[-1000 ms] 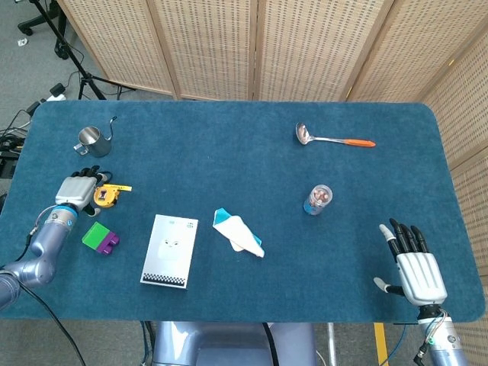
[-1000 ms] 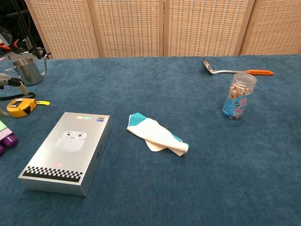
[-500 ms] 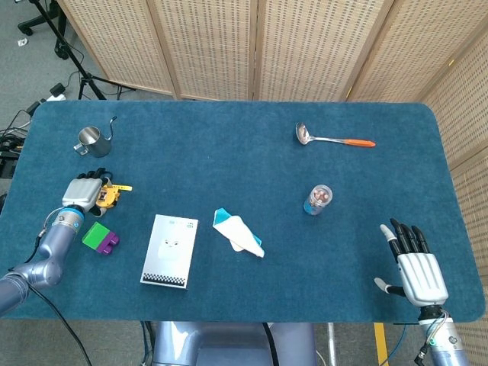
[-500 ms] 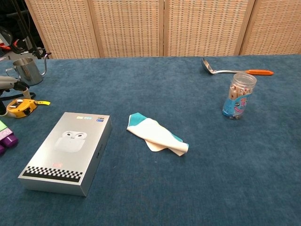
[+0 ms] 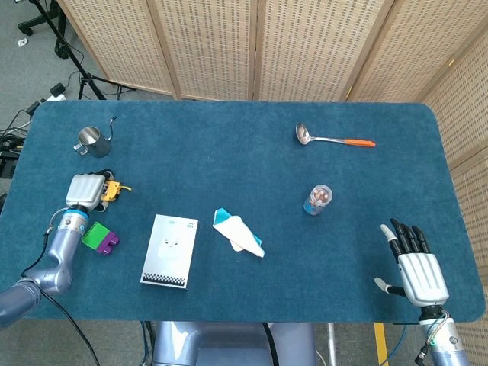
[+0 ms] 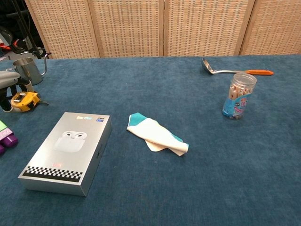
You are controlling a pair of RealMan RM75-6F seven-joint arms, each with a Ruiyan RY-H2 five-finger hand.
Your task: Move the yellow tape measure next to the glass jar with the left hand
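Note:
The yellow tape measure (image 5: 113, 191) (image 6: 24, 100) is at the table's left side, tilted up, its short tape tab sticking out to the right. My left hand (image 5: 85, 189) (image 6: 9, 84) covers most of it from above, and its dark fingers (image 6: 28, 85) curl around it and grip it. Far to the right stands the glass jar (image 5: 318, 199) (image 6: 239, 95), upright with a blue label. My right hand (image 5: 415, 268) hovers level and open near the table's front right corner, holding nothing; only the head view shows it.
A metal cup (image 5: 89, 140) (image 6: 26, 69) stands just behind the left hand. A green and purple block (image 5: 100, 238) (image 6: 5, 136) lies in front of the tape; a silver earbuds box (image 5: 170, 251) (image 6: 68, 150) and a folded cloth (image 5: 239, 232) (image 6: 157, 134) lie between tape and jar, nearer the front. A ladle (image 5: 333, 139) lies beyond the jar.
My left hand slid forward over the tape measure and closed around it. The tape measure tipped up and shifted slightly toward the cup. The right hand stayed still.

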